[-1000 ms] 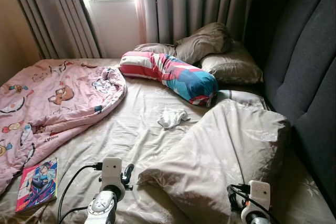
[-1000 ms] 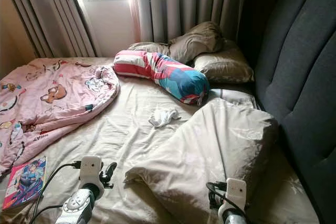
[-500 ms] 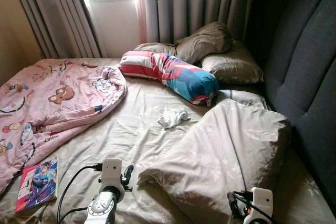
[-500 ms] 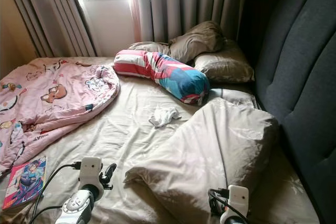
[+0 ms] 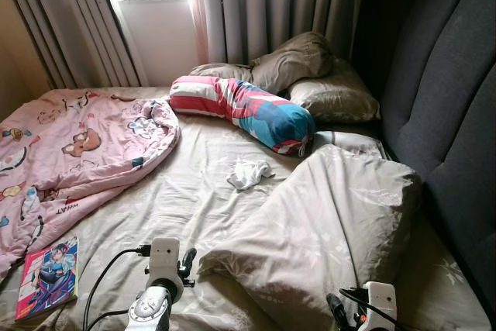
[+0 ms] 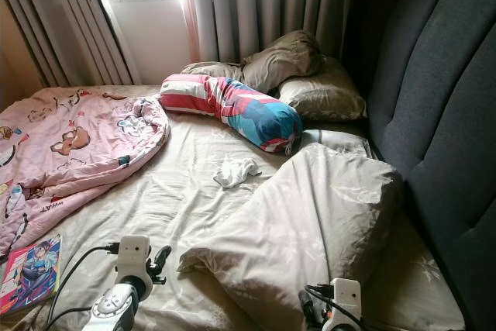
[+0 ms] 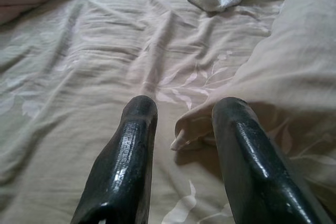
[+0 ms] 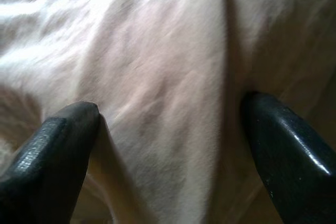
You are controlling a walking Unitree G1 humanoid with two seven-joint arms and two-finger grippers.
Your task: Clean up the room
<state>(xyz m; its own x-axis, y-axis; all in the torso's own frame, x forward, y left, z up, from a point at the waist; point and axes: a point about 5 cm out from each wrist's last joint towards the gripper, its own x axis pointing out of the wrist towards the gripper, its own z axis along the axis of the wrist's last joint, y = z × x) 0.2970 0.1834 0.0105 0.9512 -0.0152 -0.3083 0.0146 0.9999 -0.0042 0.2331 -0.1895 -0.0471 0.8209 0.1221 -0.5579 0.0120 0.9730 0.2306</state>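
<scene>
The beige pillow [image 5: 333, 230] lies on the bed [image 5: 186, 199] beside the dark headboard [image 5: 449, 114]. The right gripper [image 8: 168, 124] hangs over the pillow's fabric, fingers spread wide apart. The left gripper [image 7: 181, 124] hovers above the sheet near the pillow's corner, fingers apart and empty. A white cloth [image 5: 248, 174] lies mid-bed. The pink blanket [image 5: 70, 153] and a book [image 5: 46, 277] occupy the left side.

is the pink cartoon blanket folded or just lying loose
Loose: the pink cartoon-print blanket lies rumpled across the bed's left side, its edge curled over.
</scene>
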